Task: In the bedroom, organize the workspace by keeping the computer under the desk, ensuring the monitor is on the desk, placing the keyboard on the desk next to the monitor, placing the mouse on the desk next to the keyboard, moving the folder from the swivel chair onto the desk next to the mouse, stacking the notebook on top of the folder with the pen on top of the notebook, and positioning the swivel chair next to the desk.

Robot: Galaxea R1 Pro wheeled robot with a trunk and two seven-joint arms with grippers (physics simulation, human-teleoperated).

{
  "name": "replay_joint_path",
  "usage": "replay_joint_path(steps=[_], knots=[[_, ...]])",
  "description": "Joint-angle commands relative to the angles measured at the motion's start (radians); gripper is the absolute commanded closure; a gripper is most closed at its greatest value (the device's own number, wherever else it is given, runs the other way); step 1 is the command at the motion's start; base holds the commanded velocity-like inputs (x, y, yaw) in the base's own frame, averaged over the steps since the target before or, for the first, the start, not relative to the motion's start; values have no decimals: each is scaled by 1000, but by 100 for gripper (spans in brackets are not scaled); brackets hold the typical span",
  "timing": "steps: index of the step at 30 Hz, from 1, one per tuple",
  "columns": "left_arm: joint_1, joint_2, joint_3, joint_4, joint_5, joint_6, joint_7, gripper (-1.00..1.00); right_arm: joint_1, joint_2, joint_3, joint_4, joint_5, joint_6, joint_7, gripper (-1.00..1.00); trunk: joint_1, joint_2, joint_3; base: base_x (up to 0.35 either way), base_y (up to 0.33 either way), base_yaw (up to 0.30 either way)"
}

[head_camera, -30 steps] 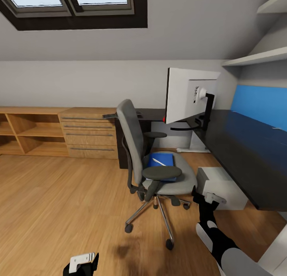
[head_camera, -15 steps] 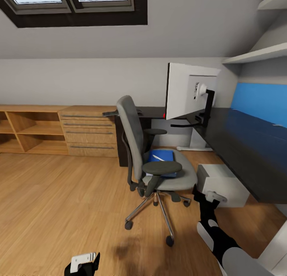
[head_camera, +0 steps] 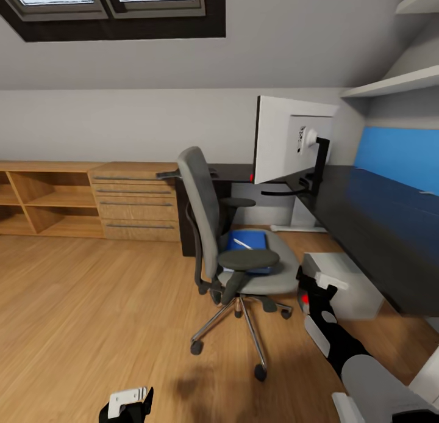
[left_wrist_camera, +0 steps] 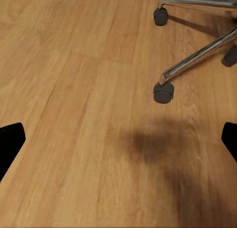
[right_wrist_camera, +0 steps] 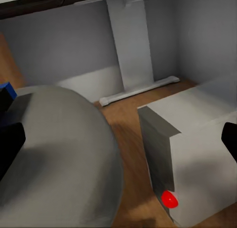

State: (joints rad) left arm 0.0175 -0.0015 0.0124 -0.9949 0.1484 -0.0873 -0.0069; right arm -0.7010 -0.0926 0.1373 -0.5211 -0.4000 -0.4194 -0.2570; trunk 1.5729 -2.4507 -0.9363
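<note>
Swivel chair: centre, facing the desk at 3 o'clock. Folder: blue, on chair seat. Monitor: on desk, 1 o'clock. Computer: under desk. Right gripper: fingers spread, beside computer. Left gripper: 7 o'clock, fingers spread over floor.

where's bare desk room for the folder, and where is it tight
Bare: the dark desk top between the monitor stand and the blue wall panel. Tight: the gap between the swivel chair seat and the computer, where the right gripper sits.
</note>
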Motion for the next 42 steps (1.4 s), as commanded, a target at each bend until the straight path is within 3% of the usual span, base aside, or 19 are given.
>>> replay_joint_path(steps=[1,5,9,10,14,21,31,37,42], knots=[[0,0,0,-1,8,-1,-1,-100,-1,-2,8,1,-6,-4,-8,-100,0,0,-1,253,0,0],[0,0,0,-1,8,-1,-1,-100,-1,-3,7,2,-27,-6,-7,-100,0,0,-1,273,0,0],[0,0,0,-1,8,-1,-1,-100,-2,-15,7,2,-86,-3,-7,-100,0,0,-1,223,0,0],[0,0,0,-1,8,-1,-1,-100,-2,-24,7,3,-129,2,-7,-100,0,0,-1,285,0,0],[0,0,0,-1,8,-1,-1,-100,-2,-29,7,3,-174,12,-7,-100,0,0,-1,288,0,0],[0,0,0,-1,8,0,-1,-100,-2,-38,7,3,-217,39,-7,-100,0,0,-1,110,0,0],[0,0,0,-1,8,0,-1,-100,-2,-37,8,4,-242,47,-7,-100,0,0,-1,124,0,0],[0,0,0,-1,8,0,0,-100,-2,-39,8,4,-321,54,7,-100,0,0,-1,125,0,0],[0,0,0,-1,9,0,0,-100,-2,-40,7,4,-339,93,22,-100,0,0,-1,14,0,0]])
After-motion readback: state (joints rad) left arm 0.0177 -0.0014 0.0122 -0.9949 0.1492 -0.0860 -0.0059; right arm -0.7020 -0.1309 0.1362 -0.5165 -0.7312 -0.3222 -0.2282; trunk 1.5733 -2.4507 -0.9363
